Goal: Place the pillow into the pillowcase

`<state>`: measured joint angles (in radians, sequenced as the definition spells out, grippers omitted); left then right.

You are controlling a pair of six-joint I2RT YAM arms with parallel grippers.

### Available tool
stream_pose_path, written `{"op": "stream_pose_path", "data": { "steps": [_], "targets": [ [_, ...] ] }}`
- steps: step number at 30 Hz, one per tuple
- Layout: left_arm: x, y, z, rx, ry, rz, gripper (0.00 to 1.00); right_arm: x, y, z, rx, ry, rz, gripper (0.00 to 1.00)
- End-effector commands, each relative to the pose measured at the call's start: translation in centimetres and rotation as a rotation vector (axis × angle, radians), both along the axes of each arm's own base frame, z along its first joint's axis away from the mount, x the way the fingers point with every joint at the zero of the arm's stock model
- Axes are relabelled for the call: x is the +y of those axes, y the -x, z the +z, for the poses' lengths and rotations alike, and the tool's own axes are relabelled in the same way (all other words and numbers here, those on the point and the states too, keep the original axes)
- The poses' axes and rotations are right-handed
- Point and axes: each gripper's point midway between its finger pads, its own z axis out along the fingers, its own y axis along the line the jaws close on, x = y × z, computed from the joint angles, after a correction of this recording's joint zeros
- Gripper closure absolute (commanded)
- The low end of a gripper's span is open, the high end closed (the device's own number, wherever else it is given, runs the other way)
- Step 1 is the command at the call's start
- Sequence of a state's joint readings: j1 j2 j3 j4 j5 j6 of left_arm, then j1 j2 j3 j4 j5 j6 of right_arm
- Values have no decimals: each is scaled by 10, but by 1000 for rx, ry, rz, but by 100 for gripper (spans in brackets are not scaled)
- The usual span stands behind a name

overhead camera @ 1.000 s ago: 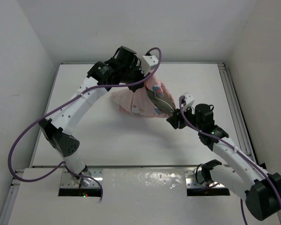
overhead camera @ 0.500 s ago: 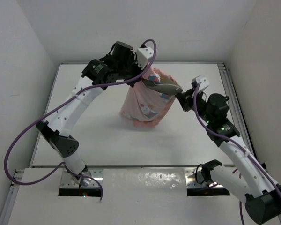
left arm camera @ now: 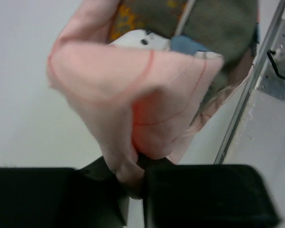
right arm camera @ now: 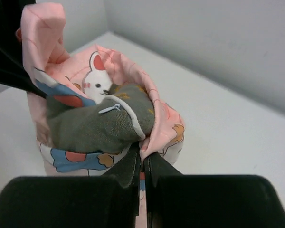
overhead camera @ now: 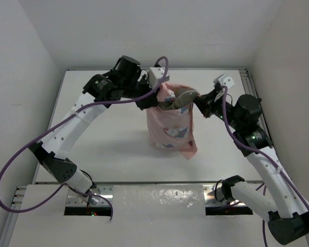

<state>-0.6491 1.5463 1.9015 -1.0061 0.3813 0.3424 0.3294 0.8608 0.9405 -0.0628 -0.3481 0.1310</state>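
Note:
The pink rabbit-print pillowcase (overhead camera: 171, 128) hangs in the air between both arms, its mouth up. The olive-grey pillow (overhead camera: 181, 98) with white piping sticks out of the mouth, most of it inside. My left gripper (overhead camera: 150, 101) is shut on the left rim of the pillowcase (left arm camera: 133, 118). My right gripper (overhead camera: 198, 104) is shut on the right rim of the pillowcase (right arm camera: 161, 123), right beside the pillow's corner (right arm camera: 99, 126). The pillow's grey cloth also shows in the left wrist view (left arm camera: 218, 23).
The white table (overhead camera: 103, 144) lies under the hanging case, whose bottom is near or on the table. A metal rail (overhead camera: 257, 113) runs along the table's right edge. White walls stand close on the left, back and right.
The right gripper has risen. The pillowcase went from hanging askew to hanging upright, and the pillow has sunk deeper into it.

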Motion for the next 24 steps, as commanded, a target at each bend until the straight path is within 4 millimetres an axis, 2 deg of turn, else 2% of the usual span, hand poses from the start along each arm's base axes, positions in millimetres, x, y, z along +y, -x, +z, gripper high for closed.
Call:
{"op": "stream_pose_path", "data": {
  "steps": [1, 3, 4, 7, 10, 12, 16, 17, 24],
  "targets": [
    [-16, 16, -33, 86, 16, -133, 86, 25, 7, -17, 46, -51, 110, 100],
    [-21, 29, -42, 126, 33, -198, 77, 33, 13, -28, 76, -57, 147, 100],
    [-19, 31, -53, 143, 18, -214, 70, 40, 19, -42, 113, -56, 177, 100],
    [-16, 28, -66, 133, -11, -204, 58, 52, 32, -65, 170, -47, 223, 100],
    [-7, 22, -94, 132, -75, -168, 48, 60, 41, -85, 218, -34, 242, 100],
    [-5, 21, -98, 139, -84, -153, 43, 62, 44, -95, 235, -23, 245, 100],
    [-8, 20, -80, 128, -47, -127, 35, 63, 45, -98, 238, -16, 239, 100],
    [-10, 16, -68, 109, -29, -113, 34, 62, 45, -98, 235, -14, 236, 100],
    [-9, -2, -19, 27, 20, -8, 33, 66, 43, -95, 227, 8, 250, 100]
  ]
}}
